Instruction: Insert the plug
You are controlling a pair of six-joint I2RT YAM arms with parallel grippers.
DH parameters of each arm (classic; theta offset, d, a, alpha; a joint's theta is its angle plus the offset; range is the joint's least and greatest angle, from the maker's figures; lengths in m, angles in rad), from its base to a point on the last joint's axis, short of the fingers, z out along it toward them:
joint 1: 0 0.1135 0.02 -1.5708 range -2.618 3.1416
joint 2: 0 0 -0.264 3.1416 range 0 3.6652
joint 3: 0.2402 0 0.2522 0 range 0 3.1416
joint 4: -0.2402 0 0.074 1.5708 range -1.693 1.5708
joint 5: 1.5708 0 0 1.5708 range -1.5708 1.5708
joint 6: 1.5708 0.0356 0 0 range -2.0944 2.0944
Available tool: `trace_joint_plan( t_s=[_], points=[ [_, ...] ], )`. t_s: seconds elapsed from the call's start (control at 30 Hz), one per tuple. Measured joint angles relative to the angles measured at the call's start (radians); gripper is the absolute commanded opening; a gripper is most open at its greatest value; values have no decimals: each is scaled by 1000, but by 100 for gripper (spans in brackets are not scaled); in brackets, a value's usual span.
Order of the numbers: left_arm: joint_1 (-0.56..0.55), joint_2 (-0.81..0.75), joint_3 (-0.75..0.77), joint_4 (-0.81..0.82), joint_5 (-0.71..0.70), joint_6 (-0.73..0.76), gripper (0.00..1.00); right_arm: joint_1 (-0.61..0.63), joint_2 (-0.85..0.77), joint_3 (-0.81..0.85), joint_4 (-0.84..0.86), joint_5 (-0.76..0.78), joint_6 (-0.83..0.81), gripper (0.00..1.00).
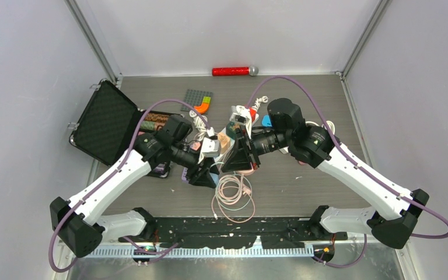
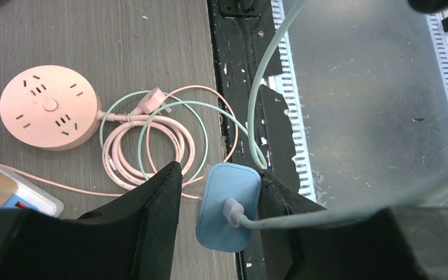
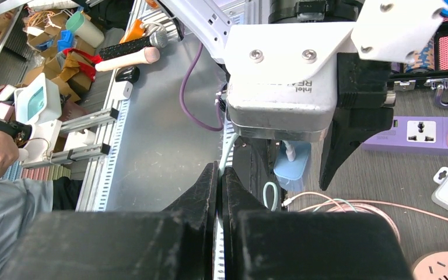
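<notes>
Now | step: seating plug (image 2: 231,211) in charger (image 2: 224,192) | left claw (image 2: 220,172) open around charger, closing on it | right claw (image 3: 220,169) pinched on cable (image 2: 256,99) | next: likely left claw grips charger, then right claw opens

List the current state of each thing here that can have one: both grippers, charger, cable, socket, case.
left gripper: closing on blue charger
right gripper: shut on mint cable
blue charger: hanging by its cable between the open left fingers, white plug inserted in it
pink round socket: outlets empty, its pink plug lying loose
black case: lid open
</notes>
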Motion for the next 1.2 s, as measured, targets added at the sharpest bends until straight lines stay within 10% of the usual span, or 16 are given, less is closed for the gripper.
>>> trace_joint_plan(
  t_s=[0.2,0.43,0.63,0.83,1.2],
  points=[
    [0,16,21,-43,-5,28,39,0,0,0,0,-1,0,6],
    [0,15,21,-39,-20,9,2,0,0,0,0,1,1,6],
    [0,6,20,-11,-34,-19,0,0,0,0,2,4,5,8],
    [0,-44,-25,117,-152,-130,0,0,0,-1,3,46,34,81],
    [11,-189,-312,394,-779,-528,0,0,0,-75,20,431,88,91]
  ],
)
